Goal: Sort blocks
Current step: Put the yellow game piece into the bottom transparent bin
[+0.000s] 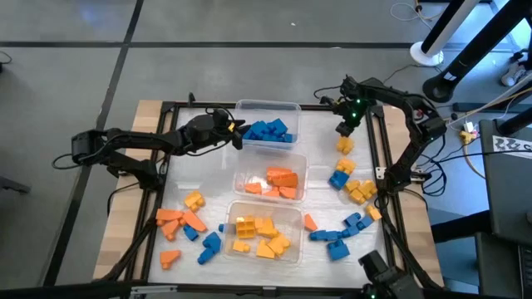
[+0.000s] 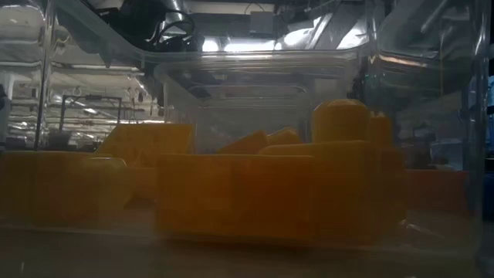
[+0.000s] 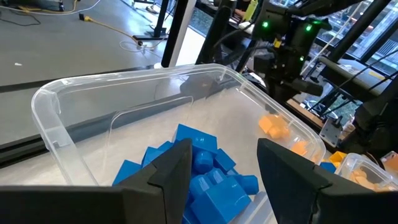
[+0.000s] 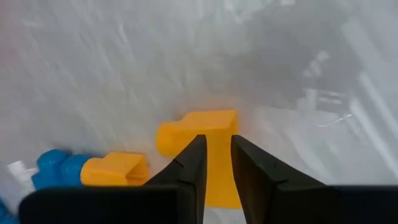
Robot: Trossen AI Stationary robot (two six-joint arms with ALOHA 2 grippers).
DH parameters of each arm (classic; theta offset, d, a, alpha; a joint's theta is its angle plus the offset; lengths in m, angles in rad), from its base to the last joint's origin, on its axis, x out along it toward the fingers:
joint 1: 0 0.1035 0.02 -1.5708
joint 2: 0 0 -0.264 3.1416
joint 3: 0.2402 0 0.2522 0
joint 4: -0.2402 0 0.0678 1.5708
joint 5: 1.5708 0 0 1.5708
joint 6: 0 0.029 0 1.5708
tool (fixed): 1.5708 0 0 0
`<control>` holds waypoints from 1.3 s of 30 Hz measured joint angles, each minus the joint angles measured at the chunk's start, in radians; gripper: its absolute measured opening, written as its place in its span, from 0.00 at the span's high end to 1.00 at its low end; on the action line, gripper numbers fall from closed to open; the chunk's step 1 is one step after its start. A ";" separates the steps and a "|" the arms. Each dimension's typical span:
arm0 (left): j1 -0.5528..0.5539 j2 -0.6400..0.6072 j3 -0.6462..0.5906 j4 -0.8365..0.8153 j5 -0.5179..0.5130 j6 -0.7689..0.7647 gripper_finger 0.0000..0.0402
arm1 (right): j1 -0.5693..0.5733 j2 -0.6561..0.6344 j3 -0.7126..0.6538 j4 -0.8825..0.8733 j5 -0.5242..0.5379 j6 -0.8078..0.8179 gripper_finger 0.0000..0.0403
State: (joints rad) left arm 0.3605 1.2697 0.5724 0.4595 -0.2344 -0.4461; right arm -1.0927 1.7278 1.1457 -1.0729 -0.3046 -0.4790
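Observation:
Three clear tubs stand in a row down the table's middle: the far tub (image 1: 268, 105) holds blue blocks (image 1: 268, 130), the middle tub (image 1: 241, 178) holds orange blocks, and the near tub (image 1: 293, 214) holds yellow ones (image 2: 270, 185). My left gripper (image 1: 238, 133) (image 3: 224, 149) hangs open over the far tub's left end, above the blue blocks (image 3: 208, 168), with nothing between its fingers. My right gripper (image 1: 344, 129) (image 4: 216, 146) is at the table's far right, part shut above a yellow block (image 1: 344, 146). My right gripper is over the T-shaped yellow block, with nothing between the two fingers. The whole block lies below the fingertips. The fingers come from above, pointing down. The block rests on the table.
Loose blocks lie on both sides of the tubs: orange, yellow and blue ones at the near left (image 1: 187, 224), and yellow and blue ones along the right edge (image 1: 353, 189) and near right (image 1: 337, 237). A black frame (image 1: 166, 106) runs round the white work surface.

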 joint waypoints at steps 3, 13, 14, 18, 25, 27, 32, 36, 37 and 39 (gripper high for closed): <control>0.000 0.000 0.000 0.000 0.000 0.000 0.57 | 0.000 -0.001 0.027 0.002 0.051 0.000 0.82; 0.000 0.000 0.000 0.000 0.000 0.000 0.57 | 0.000 -0.001 0.031 0.009 0.067 0.008 0.82; 0.000 0.000 0.000 0.000 0.000 0.000 0.57 | 0.000 -0.001 0.031 0.009 0.060 0.000 0.82; 0.000 0.000 0.000 0.000 0.000 0.000 0.57 | 0.000 -0.001 0.031 0.007 0.050 -0.005 0.80; 0.000 0.000 0.000 0.000 0.000 0.000 0.57 | 0.000 0.029 0.031 -0.001 0.104 -0.006 0.63; 0.000 0.000 0.000 0.000 0.000 0.000 0.57 | 0.000 0.034 0.031 -0.001 0.103 -0.006 0.58; 0.000 0.000 0.000 0.000 0.000 0.000 0.57 | -0.001 0.035 0.031 -0.020 0.097 -0.020 0.51; 0.000 0.000 0.000 0.000 0.000 0.000 0.57 | -0.001 0.035 -0.003 0.002 0.029 -0.046 0.51; 0.000 0.000 0.000 0.000 0.000 0.000 0.57 | -0.001 0.036 -0.017 0.007 0.014 -0.050 0.51; 0.000 0.000 0.000 0.000 0.000 0.000 0.57 | 0.000 0.037 -0.031 0.013 0.012 -0.059 0.51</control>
State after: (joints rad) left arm 0.3607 1.2697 0.5724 0.4591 -0.2348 -0.4465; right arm -1.0924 1.7645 1.1145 -1.0597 -0.2922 -0.5377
